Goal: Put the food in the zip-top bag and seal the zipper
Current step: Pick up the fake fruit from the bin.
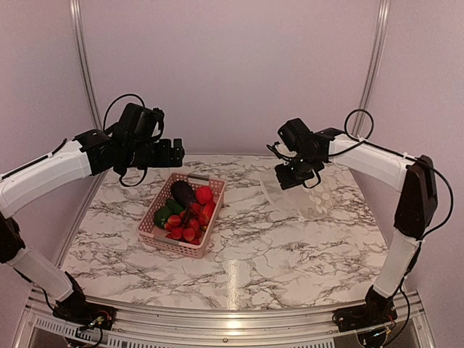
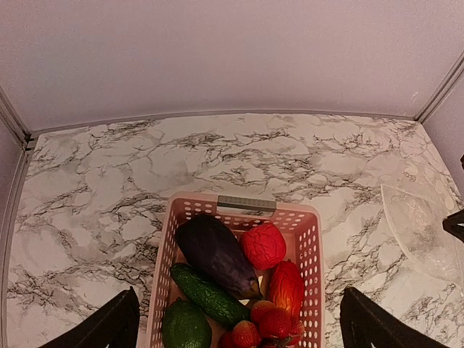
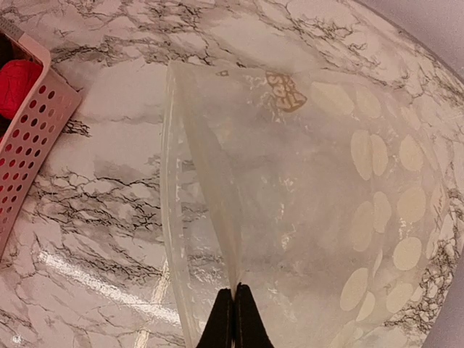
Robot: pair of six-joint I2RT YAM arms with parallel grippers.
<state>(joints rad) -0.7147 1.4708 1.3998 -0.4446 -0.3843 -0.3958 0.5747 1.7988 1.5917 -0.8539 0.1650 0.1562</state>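
Food (image 2: pixel 264 246) in basket (image 2: pixel 246 205) | right gripper (image 3: pixel 233 315) pinches zip-top bag (image 3: pixel 304 203) lip | left gripper (image 2: pixel 239 308) wide, empty | step: first pick | next: descend onto eggplant (image 2: pixel 214 254)

The basket (image 1: pixel 171 247) stands on the table (image 1: pixel 268 254), below and just ahead of the left gripper (image 1: pixel 176 153), whose fingers are spread wide. The food (image 1: pixel 185 217) lies in it, with the eggplant (image 1: pixel 183 192) at the far end and the tomato (image 1: pixel 204 194) to its right. Right of the basket lies the bag (image 1: pixel 319 199), mouth toward the basket, one layer pinched in the right gripper (image 3: pixel 233 296).
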